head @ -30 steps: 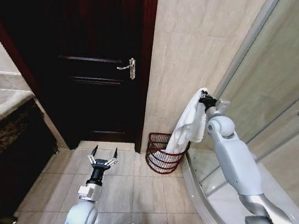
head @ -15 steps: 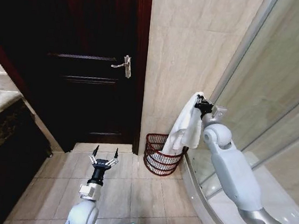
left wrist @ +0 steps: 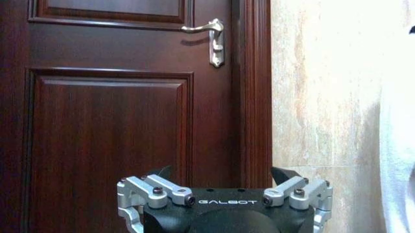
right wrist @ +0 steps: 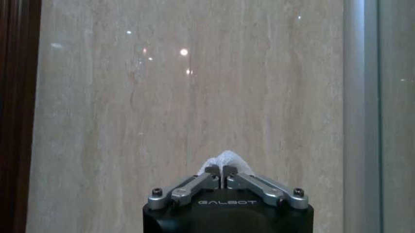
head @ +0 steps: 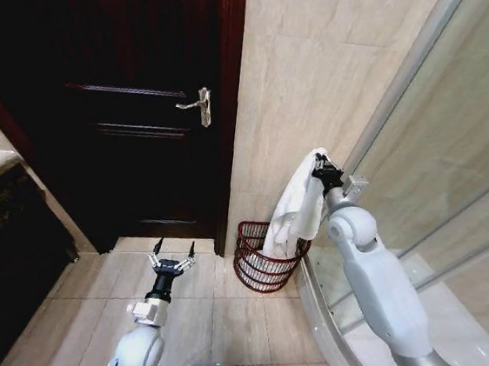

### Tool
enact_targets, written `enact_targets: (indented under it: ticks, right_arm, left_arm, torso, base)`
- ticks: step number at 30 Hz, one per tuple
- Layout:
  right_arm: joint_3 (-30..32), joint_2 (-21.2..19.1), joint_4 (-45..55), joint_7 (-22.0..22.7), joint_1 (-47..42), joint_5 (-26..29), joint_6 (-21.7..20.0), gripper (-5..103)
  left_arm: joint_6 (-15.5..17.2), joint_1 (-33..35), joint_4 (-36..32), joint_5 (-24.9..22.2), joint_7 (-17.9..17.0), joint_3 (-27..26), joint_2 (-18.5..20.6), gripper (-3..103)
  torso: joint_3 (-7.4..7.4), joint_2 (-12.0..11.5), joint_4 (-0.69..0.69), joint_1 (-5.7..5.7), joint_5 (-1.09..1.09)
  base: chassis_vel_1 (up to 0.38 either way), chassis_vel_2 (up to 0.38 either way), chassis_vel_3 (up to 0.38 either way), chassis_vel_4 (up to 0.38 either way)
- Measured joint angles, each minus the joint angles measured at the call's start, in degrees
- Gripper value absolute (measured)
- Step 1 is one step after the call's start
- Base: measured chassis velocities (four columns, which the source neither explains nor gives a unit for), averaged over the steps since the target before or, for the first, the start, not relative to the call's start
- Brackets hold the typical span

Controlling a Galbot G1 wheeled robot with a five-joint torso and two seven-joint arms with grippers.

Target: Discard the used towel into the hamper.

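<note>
Beside the door [head: 145, 129], the towel [head: 297, 204] hangs pinched in the raised right tool [head: 320, 166], its tail seemingly just inside the hamper [head: 265, 257] on the floor, unreleased, while the left tool [head: 171, 257] idles spread low.

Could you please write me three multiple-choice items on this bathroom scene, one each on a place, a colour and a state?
1. Where does the hamper stand?
A. On the floor against the tiled wall, beside the door
B. Inside the shower
C. On the counter

2. What colour is the towel?
A. Blue
B. White
C. Green

3. How is the right gripper?
A. Open and empty
B. Shut on the towel
C. Resting on the floor

Answers: 1 A, it sits at the wall's foot. 2 B, plainly white cloth. 3 B, white cloth sticks out between closed fingers.
</note>
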Motion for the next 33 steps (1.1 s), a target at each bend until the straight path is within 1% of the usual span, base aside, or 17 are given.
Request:
enact_targets:
  ticks: [1, 2, 3, 9, 16, 23, 27, 31, 33]
  right_arm:
    - [0.3, -0.1, 1.5, 0.6, -1.2, 0.0, -0.1, 1]
    - [0.8, -0.1, 2.9, 0.6, -2.6, -0.1, -0.3, 1]
    - [1.2, -0.3, 3.8, 0.4, -3.8, -0.3, -0.3, 1]
    - [3.0, -0.4, 5.6, -0.5, -7.4, -1.3, -0.3, 1]
    - [3.8, -0.4, 6.7, -1.2, -9.5, -1.7, -0.2, 1]
    - [3.7, -0.5, 7.1, -1.6, -9.9, -1.8, 0.0, 1]
    - [2.9, -0.7, 6.4, -1.6, -7.9, -1.8, 0.0, 1]
    - [2.0, 0.0, 5.5, -1.1, -6.0, -0.9, 0.0, 1]
    - [1.4, 1.1, 4.5, -0.8, -5.0, -0.3, 0.0, 1]
  left_arm:
    - [0.0, 0.0, 0.0, 0.0, 0.0, 0.0, 0.0, 100]
    - [0.0, 0.0, 0.0, 0.0, 0.0, 0.0, 0.0, 100]
    - [0.0, -0.1, 0.1, 0.0, 0.0, 0.0, 0.0, 100]
    - [0.0, -0.3, 0.3, 0.3, 0.0, 0.4, -0.1, 100]
    - [0.0, -0.3, 0.2, 0.6, -0.1, 0.6, -0.2, 100]
    - [-1.0, 0.3, 0.0, 0.6, -0.2, 0.5, -0.2, 100]
    - [-1.7, 0.9, -0.1, 0.7, -0.2, 0.5, -0.2, 100]
    - [-2.2, 1.4, -0.1, 1.0, -0.2, 0.5, -0.2, 100]
    - [-2.3, 1.5, -0.3, 1.1, -0.2, 0.3, -0.2, 100]
  torso:
    - [0.03, 0.0, 0.02, 0.02, 0.0]
    - [0.05, 0.1, -0.02, 0.04, 0.01]
    - [0.07, 0.1, 0.0, 0.05, 0.0]
    - [0.15, 0.3, -0.01, 0.1, 0.0]
    - [0.23, 0.4, -0.01, 0.18, 0.01]
    - [0.28, 0.5, -0.01, 0.22, 0.01]
    - [0.31, 0.6, -0.01, 0.24, 0.0]
    - [0.33, 0.6, 0.0, 0.27, 0.0]
    - [0.34, 0.6, 0.0, 0.27, 0.01]
  base:
    - [0.0, 0.0, 0.0, 0.0]
    - [0.0, 0.0, 0.0, 0.0]
    - [0.0, 0.0, 0.0, 0.0]
    - [0.0, 0.0, 0.0, 0.0]
    - [0.0, 0.0, 0.0, 0.0]
    - [0.0, 0.0, 0.0, 0.0]
    - [0.0, 0.0, 0.0, 0.0]
    - [0.0, 0.0, 0.0, 0.0]
    - [0.0, 0.0, 0.0, 0.0]
